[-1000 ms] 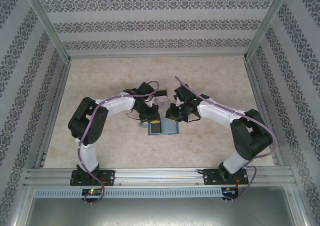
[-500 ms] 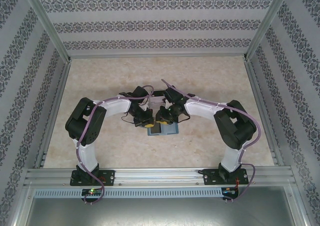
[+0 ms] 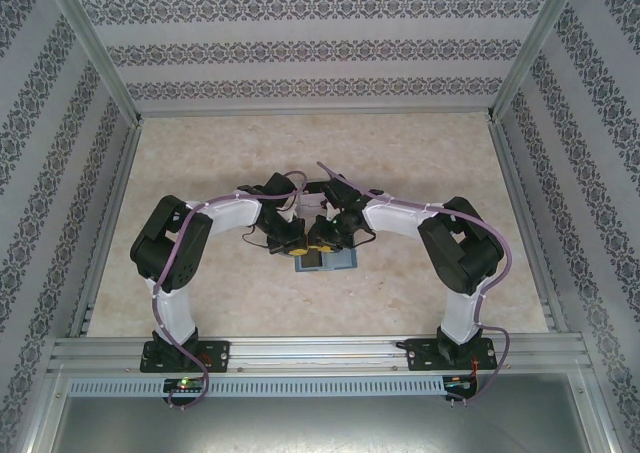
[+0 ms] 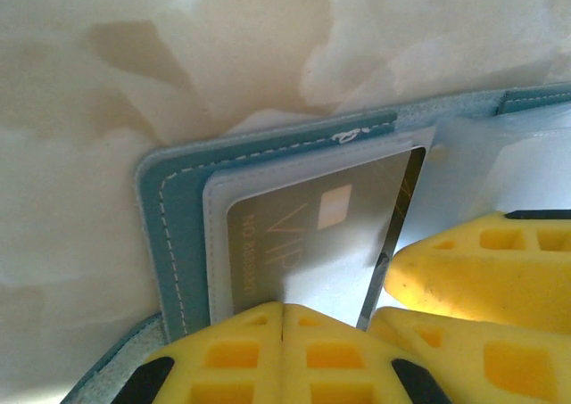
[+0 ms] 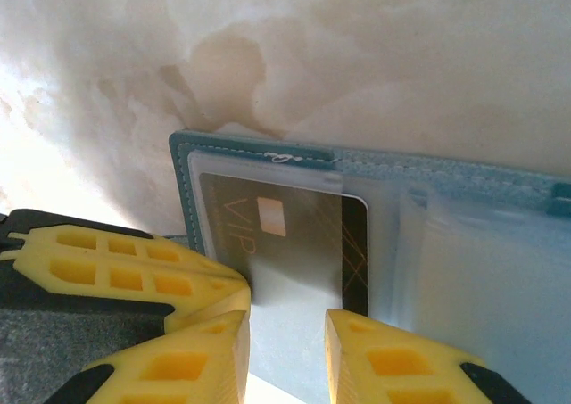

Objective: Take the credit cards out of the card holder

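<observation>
The teal card holder lies open on the table under both grippers. Its left half has a clear pocket holding the dark card marked VIP, and the card's right edge pokes out of the pocket. My left gripper is shut, its tips resting on that pocket's near edge. My right gripper stands open just beside it, its fingers straddling the pocket's near edge by the card's bare strip. The right half shows pale clear pockets; I cannot tell a pale card there.
The beige marbled table spreads wide on all sides of the holder. A small pale object sits just behind the grippers. Metal rails and patterned walls close the table in.
The right arm has swung left, bringing its gripper right beside the left gripper over the holder's left half. The left gripper shifted slightly left and has since stayed put.
</observation>
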`<move>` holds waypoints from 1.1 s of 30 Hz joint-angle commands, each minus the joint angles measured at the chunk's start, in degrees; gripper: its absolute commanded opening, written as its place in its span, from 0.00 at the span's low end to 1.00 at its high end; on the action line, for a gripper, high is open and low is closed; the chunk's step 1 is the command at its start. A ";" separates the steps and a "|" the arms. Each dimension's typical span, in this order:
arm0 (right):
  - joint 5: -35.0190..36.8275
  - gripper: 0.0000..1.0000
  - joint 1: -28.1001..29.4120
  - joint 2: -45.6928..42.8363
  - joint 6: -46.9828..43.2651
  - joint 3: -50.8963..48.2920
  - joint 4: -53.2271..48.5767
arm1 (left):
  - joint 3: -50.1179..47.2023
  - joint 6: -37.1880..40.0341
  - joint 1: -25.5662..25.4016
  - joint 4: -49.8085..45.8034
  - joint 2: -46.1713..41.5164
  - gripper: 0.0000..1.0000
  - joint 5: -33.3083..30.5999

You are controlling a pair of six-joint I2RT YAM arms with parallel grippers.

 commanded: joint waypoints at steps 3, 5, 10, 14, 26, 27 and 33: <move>1.66 0.30 0.68 0.51 -0.88 0.94 -1.42 | -1.11 1.33 0.46 -0.62 -1.26 0.00 -0.99; 2.43 0.30 0.75 0.38 -1.15 0.78 -1.95 | -1.08 1.37 0.43 -0.63 -1.25 0.00 -0.93; 3.87 0.30 0.78 0.64 -1.85 0.85 -3.15 | -0.99 1.45 0.43 -0.76 -1.09 0.00 -0.93; 5.06 0.30 0.96 1.00 -2.62 1.35 -4.63 | -0.94 1.32 0.46 -0.97 -1.46 0.00 -0.90; 8.14 0.29 2.08 -0.59 -4.10 3.08 -7.71 | -0.58 1.24 0.48 -1.33 -1.75 0.00 -1.04; 8.43 0.28 2.11 -1.16 -4.14 3.09 -7.92 | -0.51 1.32 0.47 -1.45 -1.79 0.00 -1.15; 6.75 0.20 2.26 -2.96 -3.33 2.42 -6.40 | -0.24 1.33 0.47 -1.76 -1.75 0.00 -1.16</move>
